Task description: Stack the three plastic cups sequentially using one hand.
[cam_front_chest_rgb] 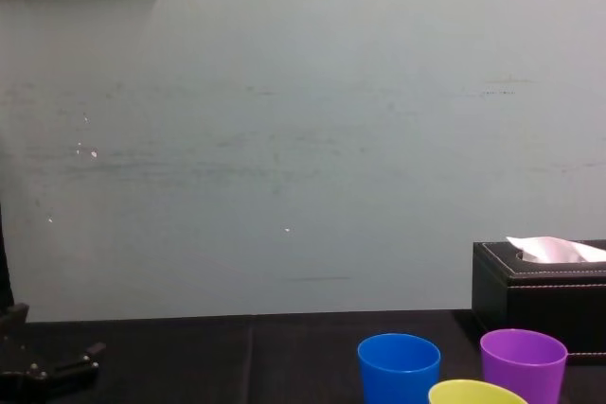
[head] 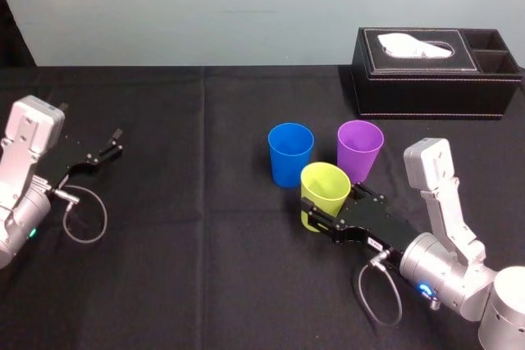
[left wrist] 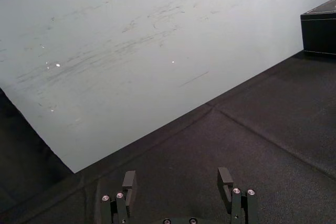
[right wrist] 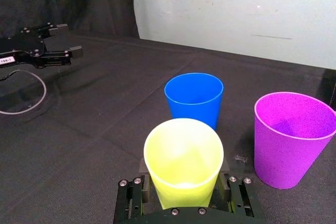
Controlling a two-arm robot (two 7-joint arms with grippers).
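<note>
R gripper (head: 337, 207) fingers (head: 317, 221) clamp yellow-green cup (head: 325, 185); L gripper (head: 116, 143) fingers apart.

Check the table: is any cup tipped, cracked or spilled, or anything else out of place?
Nothing stands out. The blue cup and purple cup stand upright side by side, with no visible damage. The yellow-green cup is upright in the grip of the right hand. The left hand hangs open, far to the left.

Lighting: even, diffuse, moderately bright. Shadows: soft, inside the purple cup (right wrist: 294, 156). Tabletop (head: 205, 268): dark, matte. Glare: tiny glints on wall (left wrist: 157, 35).
</note>
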